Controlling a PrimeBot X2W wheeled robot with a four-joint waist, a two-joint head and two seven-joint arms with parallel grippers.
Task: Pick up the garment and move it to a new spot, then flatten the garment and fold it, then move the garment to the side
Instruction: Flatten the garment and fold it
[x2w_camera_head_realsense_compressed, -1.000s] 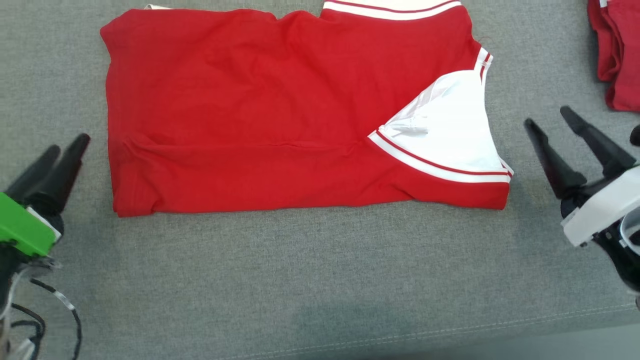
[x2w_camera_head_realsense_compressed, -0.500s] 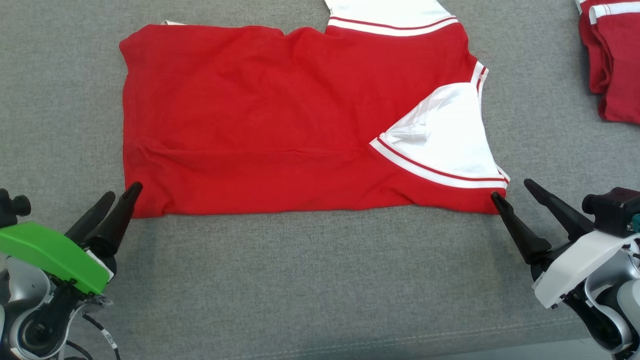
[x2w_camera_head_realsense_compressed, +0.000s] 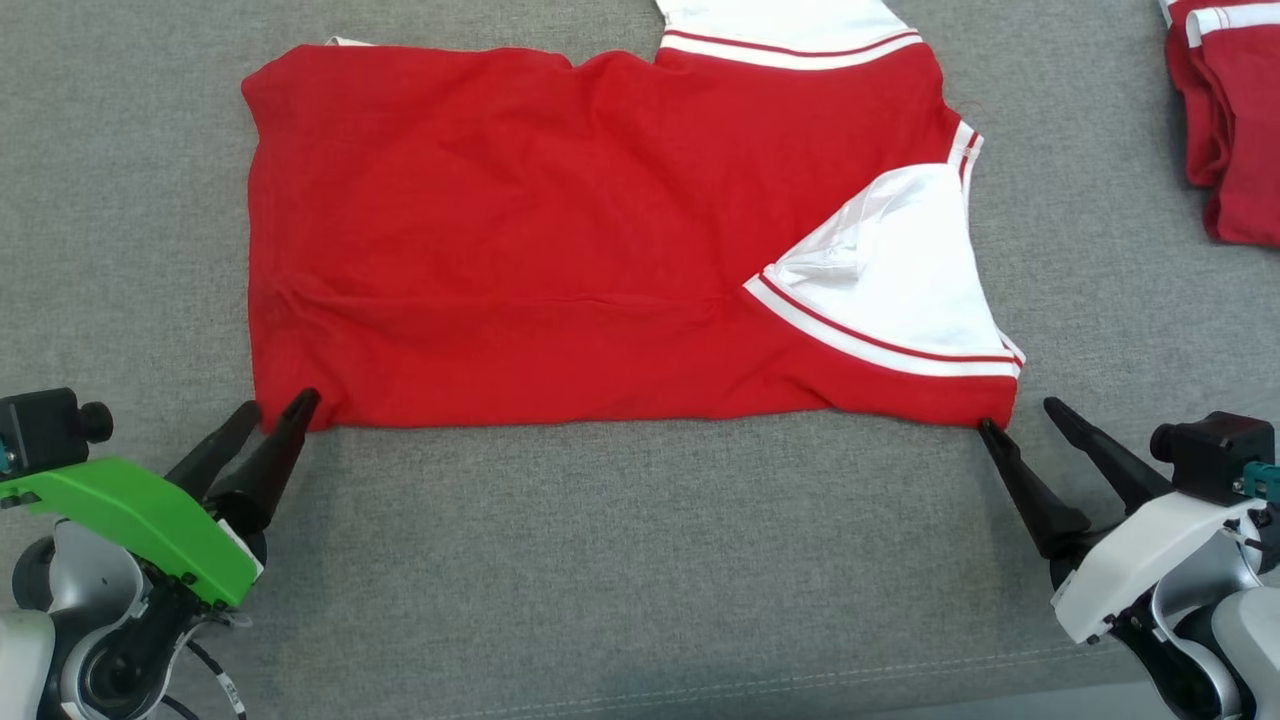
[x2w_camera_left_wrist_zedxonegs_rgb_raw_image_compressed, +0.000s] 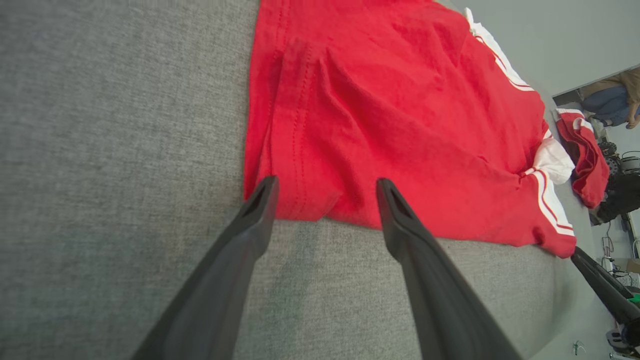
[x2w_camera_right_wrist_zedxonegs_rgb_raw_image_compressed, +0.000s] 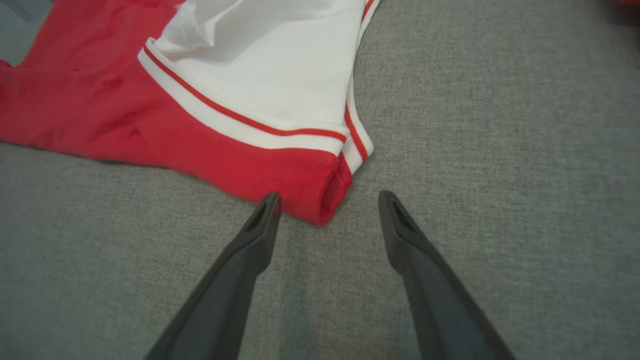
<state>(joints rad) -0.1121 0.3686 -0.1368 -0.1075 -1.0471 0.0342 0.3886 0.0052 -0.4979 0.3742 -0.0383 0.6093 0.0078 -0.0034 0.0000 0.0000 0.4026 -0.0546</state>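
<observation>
We've got our left claw (x2w_camera_head_realsense_compressed: 279, 400) and right claw (x2w_camera_head_realsense_compressed: 1018, 413) both spread wide and empty, tips at the near corners of the red garment (x2w_camera_head_realsense_compressed: 560, 230).

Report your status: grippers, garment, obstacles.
Both open: left gripper at near-left corner of garment, right gripper at near-right corner. It lies flat on grey surface, ungripped. No obstacle.

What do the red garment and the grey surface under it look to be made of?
Red garment: soft matte knit, probably cotton jersey; it creases and shows stitched hems. Grey surface: matte woven fabric, upholstery-like, with heathered threads and a stitched seam.
</observation>
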